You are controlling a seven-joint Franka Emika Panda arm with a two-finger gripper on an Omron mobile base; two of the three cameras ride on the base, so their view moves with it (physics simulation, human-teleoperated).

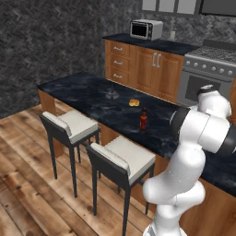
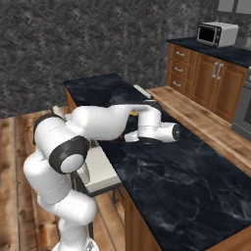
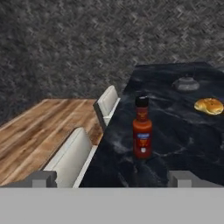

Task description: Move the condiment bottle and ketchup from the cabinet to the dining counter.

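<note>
Condiment bottle (image 3: 142, 129) upright on the dining counter (image 1: 87, 94), near its stool-side edge, apart from the gripper (image 3: 113, 178). Jaws wide, holding nothing. One of two delivered, by the look of it; ketchup presumably left to fetch from the cabinet.

Home kitchen: stove (image 1: 208, 69), microwave (image 1: 145, 29), wood cabinets (image 1: 146, 68), black marble island (image 1: 92, 94) with stools (image 1: 73, 125); bread roll (image 3: 209, 106), probably.
</note>
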